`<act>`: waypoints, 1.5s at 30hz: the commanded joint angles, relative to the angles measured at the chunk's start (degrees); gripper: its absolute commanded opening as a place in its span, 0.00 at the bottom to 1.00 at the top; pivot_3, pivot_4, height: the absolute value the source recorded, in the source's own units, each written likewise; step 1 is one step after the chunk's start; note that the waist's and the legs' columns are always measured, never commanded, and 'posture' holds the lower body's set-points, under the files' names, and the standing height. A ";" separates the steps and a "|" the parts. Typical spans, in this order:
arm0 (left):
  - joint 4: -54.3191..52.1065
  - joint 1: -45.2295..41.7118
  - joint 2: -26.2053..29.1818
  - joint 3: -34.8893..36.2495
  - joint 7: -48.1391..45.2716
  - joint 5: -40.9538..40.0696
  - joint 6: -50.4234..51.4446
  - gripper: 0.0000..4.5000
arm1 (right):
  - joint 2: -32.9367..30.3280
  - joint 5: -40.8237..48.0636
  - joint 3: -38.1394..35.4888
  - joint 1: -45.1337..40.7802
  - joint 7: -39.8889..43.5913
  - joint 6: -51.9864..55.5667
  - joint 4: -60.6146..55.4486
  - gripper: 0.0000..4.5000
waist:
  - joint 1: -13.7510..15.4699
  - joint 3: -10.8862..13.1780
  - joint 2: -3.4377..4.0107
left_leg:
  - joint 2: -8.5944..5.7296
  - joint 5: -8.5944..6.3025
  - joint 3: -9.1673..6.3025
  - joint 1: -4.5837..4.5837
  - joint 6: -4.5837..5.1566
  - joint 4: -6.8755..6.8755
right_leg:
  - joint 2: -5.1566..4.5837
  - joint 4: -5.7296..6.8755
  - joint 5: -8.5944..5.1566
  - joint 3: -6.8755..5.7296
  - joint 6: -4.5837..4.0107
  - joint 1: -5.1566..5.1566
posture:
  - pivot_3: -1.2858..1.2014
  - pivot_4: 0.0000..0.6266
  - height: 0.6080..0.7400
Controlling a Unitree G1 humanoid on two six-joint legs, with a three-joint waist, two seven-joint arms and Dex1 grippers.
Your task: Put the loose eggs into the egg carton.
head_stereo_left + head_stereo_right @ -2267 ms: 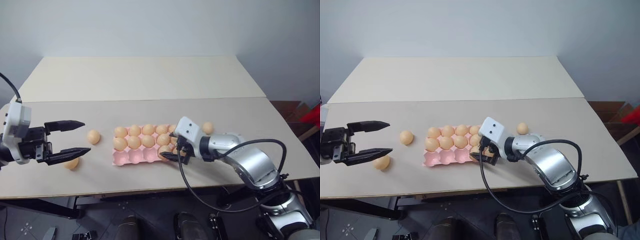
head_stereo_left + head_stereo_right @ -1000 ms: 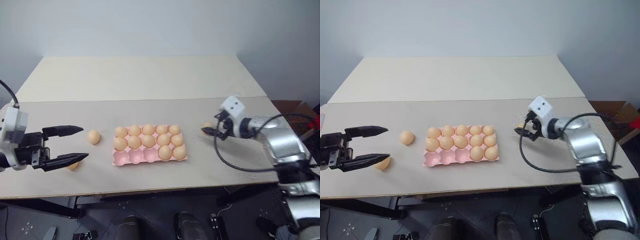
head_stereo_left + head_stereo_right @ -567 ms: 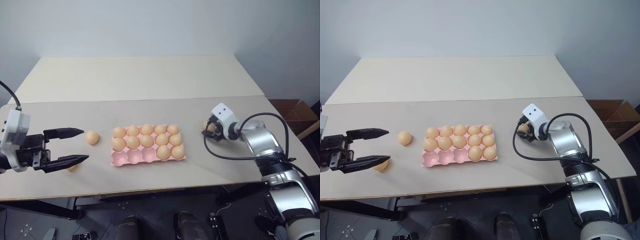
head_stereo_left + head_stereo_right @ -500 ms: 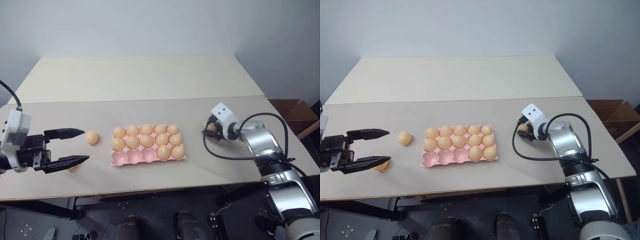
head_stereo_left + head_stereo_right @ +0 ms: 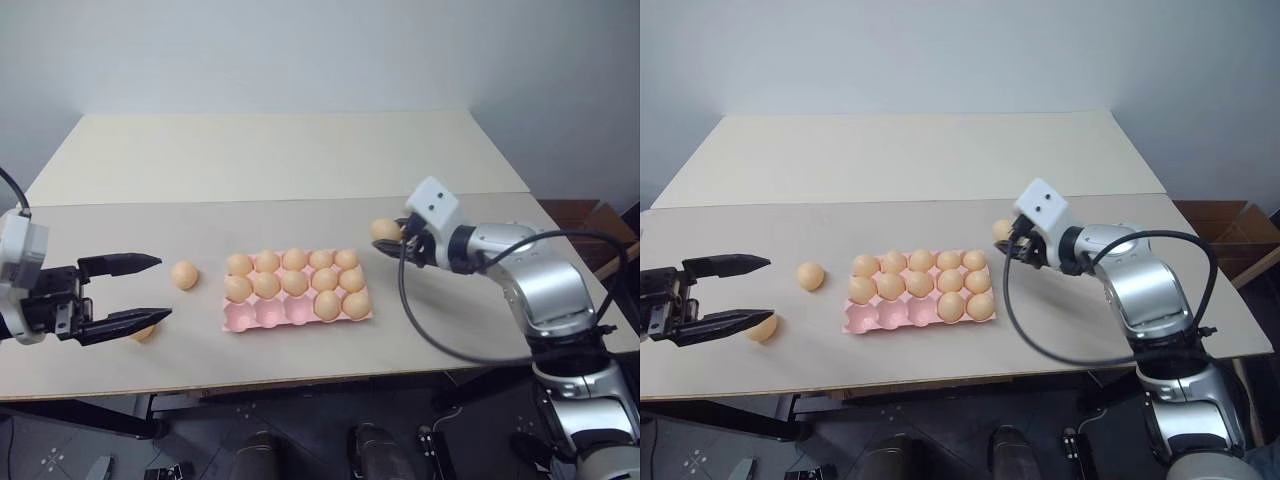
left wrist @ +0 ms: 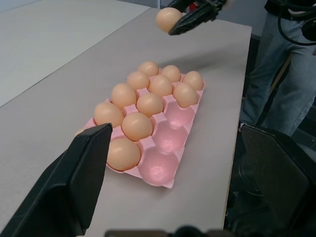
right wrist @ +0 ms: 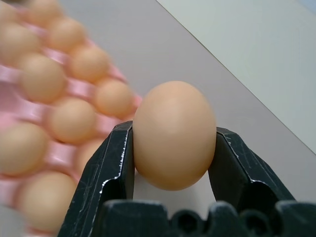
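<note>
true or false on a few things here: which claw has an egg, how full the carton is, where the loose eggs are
1. The right claw grips an egg. True.
2. The carton is full. False: three front cups are empty.
3. Two eggs lie on the table left of the carton, one farther back and one nearer. True.
4. The left claw is shut on an egg. False: it is open and holds nothing.
</note>
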 commanded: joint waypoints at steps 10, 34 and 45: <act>-0.91 -0.87 -0.02 0.16 -0.19 -0.82 0.51 1.00 | 8.65 -2.44 17.11 1.00 -5.26 -0.65 -3.54 0.50 | 0.20 -0.02 -0.04 | -0.05 0.01 0.02 -0.02 -0.01 0.00 | -0.04 0.00 -0.01 -0.01 -0.03 -0.01 | 0.52 0.24 1.00; -0.46 9.06 -1.74 10.66 -0.40 0.71 -0.18 1.00 | -14.41 12.31 -21.28 12.81 16.30 -12.84 -1.47 0.95 | 0.77 -0.02 -0.07 | -0.08 0.00 0.01 -0.02 -0.02 0.00 | -0.11 -0.16 -0.18 -0.07 -0.25 0.07 | 0.52 0.24 1.00; 3.87 15.83 -3.49 15.01 3.88 4.10 0.58 1.00 | -20.82 14.74 -26.32 21.46 26.19 -25.08 6.25 0.95 | -0.36 -0.02 -0.04 | 0.04 0.00 0.07 0.24 -0.01 -0.02 | -0.05 -0.03 -0.45 0.00 -0.02 0.14 | 0.52 0.24 1.00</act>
